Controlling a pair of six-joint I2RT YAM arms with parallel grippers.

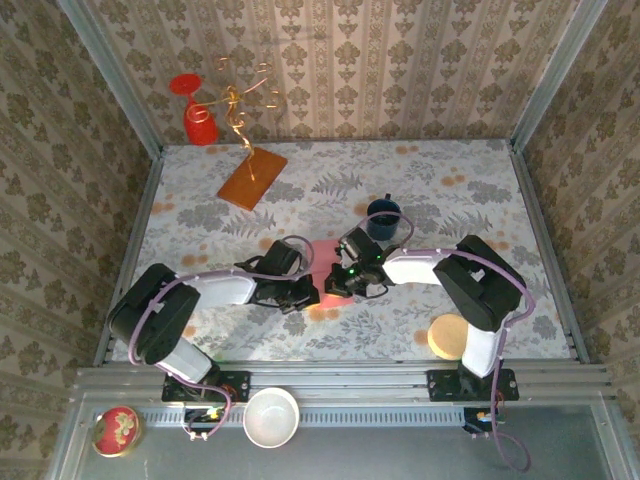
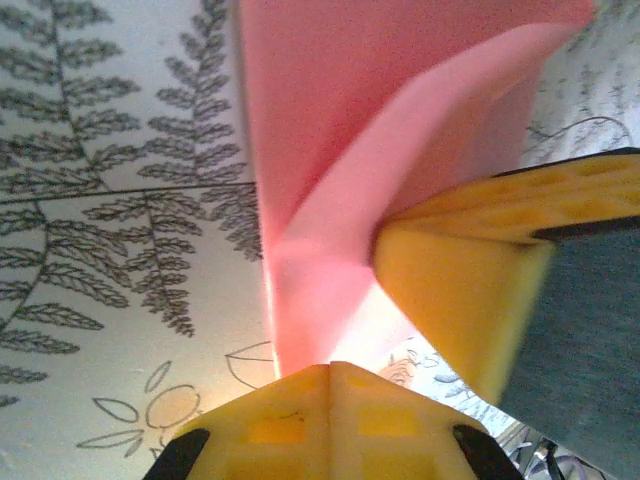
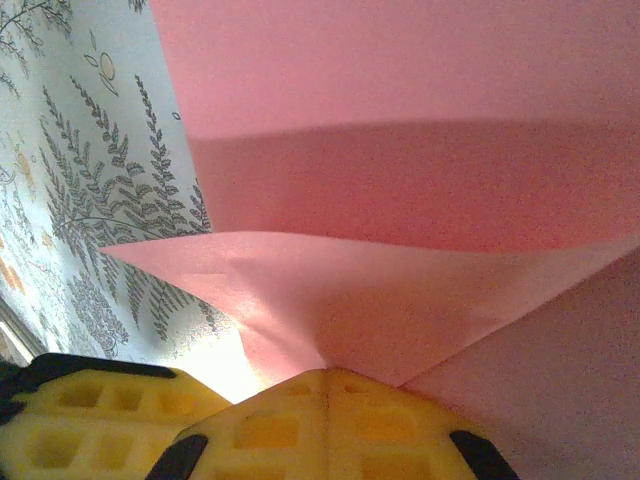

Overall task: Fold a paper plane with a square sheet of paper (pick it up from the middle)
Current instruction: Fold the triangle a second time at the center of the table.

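Observation:
The pink-red sheet of paper (image 1: pixel 322 253) lies mid-table, partly folded, with both grippers meeting over it. My left gripper (image 1: pixel 303 293) comes in from the left. In its wrist view the yellow jaws (image 2: pixel 330 368) are pressed together on the sheet's (image 2: pixel 400 100) near edge, and a flap curls up from the table. My right gripper (image 1: pixel 348 283) comes in from the right. Its jaws (image 3: pixel 325 375) are shut on a raised fold of the sheet (image 3: pixel 400 110). The two grippers sit close together, and the right one's yellow finger (image 2: pixel 460 290) shows beside the flap.
An orange-brown board (image 1: pixel 252 178) lies at the back left, near a red cup (image 1: pixel 198 120) and a wire ornament. A dark blue mug (image 1: pixel 383 217) stands just behind the right gripper. A round wooden disc (image 1: pixel 449 336) sits front right, and a white bowl (image 1: pixel 271 416) on the near rail.

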